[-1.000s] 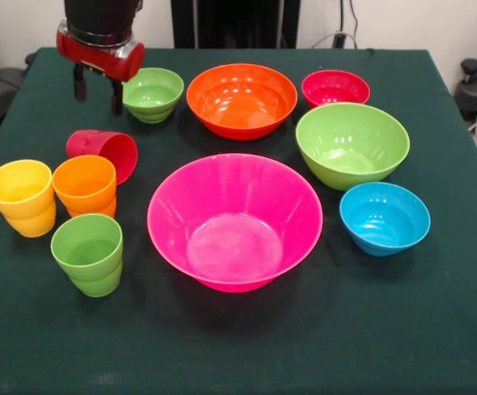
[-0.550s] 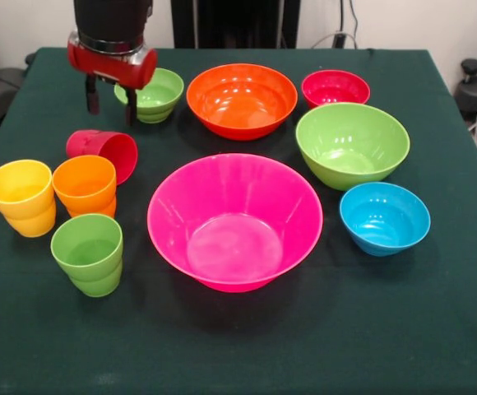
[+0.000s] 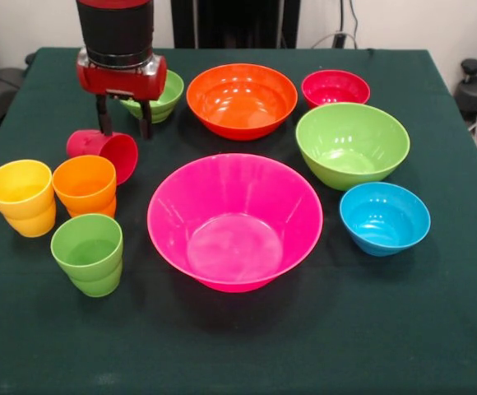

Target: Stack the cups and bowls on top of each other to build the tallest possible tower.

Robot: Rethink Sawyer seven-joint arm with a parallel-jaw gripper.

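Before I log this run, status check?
Pincer open, empty, above tipped red cup. No tower: pink bowl empty, nothing stacked. Small green bowl close behind.

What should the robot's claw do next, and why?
Probably drop a little lower, onto the red cup. The gripper hangs open just above that cup, which lies tipped on its side, while the other cups stand upright. Nothing is stacked yet: the pink bowl is empty. So grabbing the fallen cup looks like the likely next step.
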